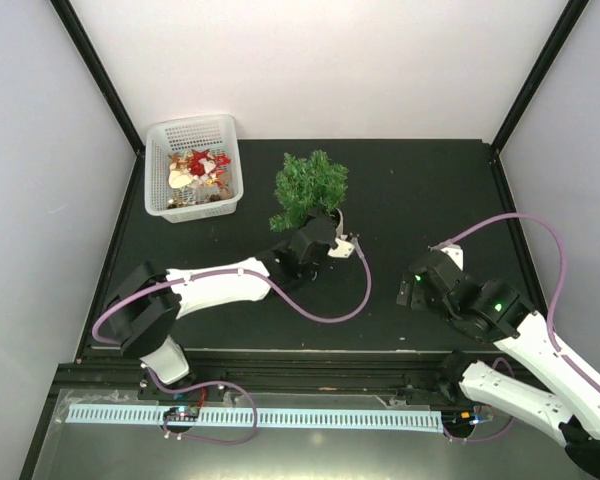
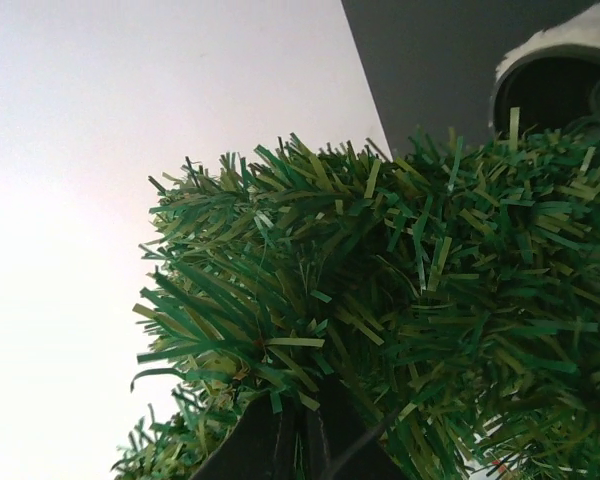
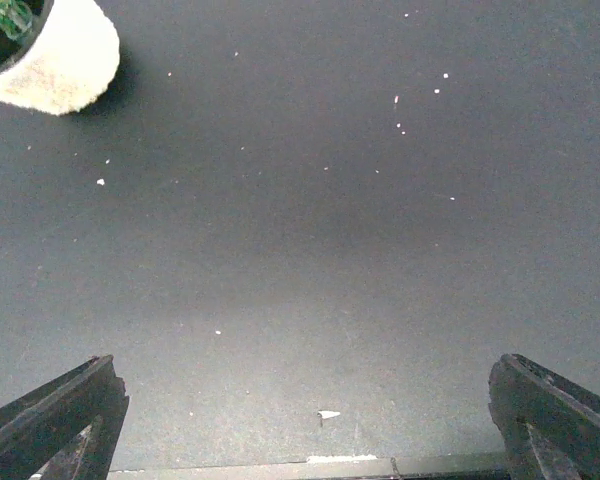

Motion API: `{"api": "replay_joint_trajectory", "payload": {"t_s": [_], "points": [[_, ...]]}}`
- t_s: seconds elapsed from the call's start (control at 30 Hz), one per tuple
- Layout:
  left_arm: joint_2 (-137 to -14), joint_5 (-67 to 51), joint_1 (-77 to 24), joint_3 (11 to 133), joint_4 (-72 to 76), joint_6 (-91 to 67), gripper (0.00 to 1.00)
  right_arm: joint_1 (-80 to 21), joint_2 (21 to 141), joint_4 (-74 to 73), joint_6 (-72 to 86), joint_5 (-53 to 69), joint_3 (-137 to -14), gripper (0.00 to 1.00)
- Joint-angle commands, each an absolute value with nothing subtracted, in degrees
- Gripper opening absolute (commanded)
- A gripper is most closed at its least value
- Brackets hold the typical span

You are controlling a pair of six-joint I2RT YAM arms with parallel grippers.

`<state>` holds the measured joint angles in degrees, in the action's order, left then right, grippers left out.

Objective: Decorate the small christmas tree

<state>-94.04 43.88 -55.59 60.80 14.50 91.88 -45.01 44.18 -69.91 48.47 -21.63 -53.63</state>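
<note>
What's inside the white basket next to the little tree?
The white basket holds a small heap of ornaments in red, white and gold. Whatever lies under the heap is covered, and the pieces are too small to name one by one.

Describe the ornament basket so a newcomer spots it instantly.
Start at the black table and look to its far left corner. A white mesh basket sits there, left of the small christmas tree. It is the only white lattice box, filled with red and gold ornaments.
</note>
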Motion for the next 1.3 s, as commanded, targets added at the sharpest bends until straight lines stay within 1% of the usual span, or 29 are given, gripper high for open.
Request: {"api": "replay_joint_trajectory", "payload": {"t_s": [0.0, 0.07, 0.13, 0.2, 0.3, 0.33, 0.4, 0.43, 0.5, 0.57, 0.6, 0.67, 0.77, 0.87, 1.0, 1.07, 1.17, 1.23, 1.27], "points": [[-91.3, 46.6, -58.7, 58.8, 12.9, 89.6, 0.03, -45.3, 43.3, -71.2, 50.5, -25.5, -55.1, 1.0], [-90.5, 46.8, -60.0, 58.0, 11.7, 88.6, 0.04, -45.3, 43.5, -71.3, 50.4, -25.8, -55.1, 1.0], [-90.1, 46.7, -60.8, 57.7, 10.2, 87.3, 0.1, -45.2, 43.5, -71.2, 50.5, -25.7, -54.9, 1.0], [-90.5, 47.2, -61.0, 58.0, 10.1, 87.2, 0.18, -45.2, 43.5, -71.0, 50.7, -25.5, -54.7, 1.0], [-91.0, 47.5, -61.1, 59.0, 9.9, 87.2, 0.48, -45.3, 43.5, -71.3, 51.0, -25.5, -54.8, 1.0], [-91.0, 47.5, -61.1, 59.7, 9.4, 86.9, 0.52, -45.2, 43.4, -71.5, 51.0, -25.6, -54.9, 1.0], [-90.9, 47.7, -61.1, 60.8, 8.6, 86.4, 0.57, -45.2, 43.1, -71.8, 51.2, -25.8, -54.9, 1.0], [-90.8, 47.8, -61.0, 61.2, 8.6, 86.3, 0.62, -45.2, 42.9, -71.8, 51.3, -25.8, -54.9, 1.0], [-90.3, 48.0, -61.0, 62.3, 8.0, 85.9, 0.76, -45.2, 42.5, -72.0, 51.4, -25.9, -54.7, 1.0], [-89.7, 48.2, -60.9, 63.4, 6.7, 85.1, 0.87, -45.2, 42.2, -72.1, 51.6, -25.8, -54.5, 1.0], [-89.3, 48.3, -60.9, 64.0, 5.7, 84.6, 0.92, -45.2, 42.2, -72.1, 51.6, -25.9, -54.6, 1.0], [-88.4, 48.4, -60.9, 65.8, 2.3, 82.0, 0.98, -45.3, 42.3, -71.9, 51.6, -25.9, -54.5, 1.0], [-87.2, 46.6, -60.8, 73.4, -13.6, 69.9, 0.99, -45.3, 42.9, -71.5, 51.5, -25.9, -54.7, 1.0], [-85.8, 40.2, -60.7, 82.4, -32.9, 56.8, 0.99, -45.2, 43.7, -71.1, 51.3, -25.9, -55.4, 1.0], [-82.3, 31.4, -59.8, 92.4, -46.0, 45.9, 0.99, -45.2, 44.4, -70.8, 50.9, -26.4, -56.2, 1.0], [-80.9, 27.6, -57.4, 98.2, -50.9, 42.0, 0.99, -45.2, 44.6, -70.7, 50.8, -26.7, -56.6, 1.0], [-80.3, 23.5, -49.0, 104.4, -55.4, 37.4, 0.99, -45.2, 45.0, -70.3, 50.6, -26.8, -57.2, 1.0], [-80.8, 19.9, -40.6, 108.1, -58.1, 34.5, 0.99, -45.3, 45.5, -69.8, 50.4, -26.6, -57.5, 1.0], [-81.5, 17.7, -35.3, 109.8, -59.8, 32.9, 0.97, -45.3, 45.8, -69.6, 50.4, -26.4, -57.7, 1.0]]}}
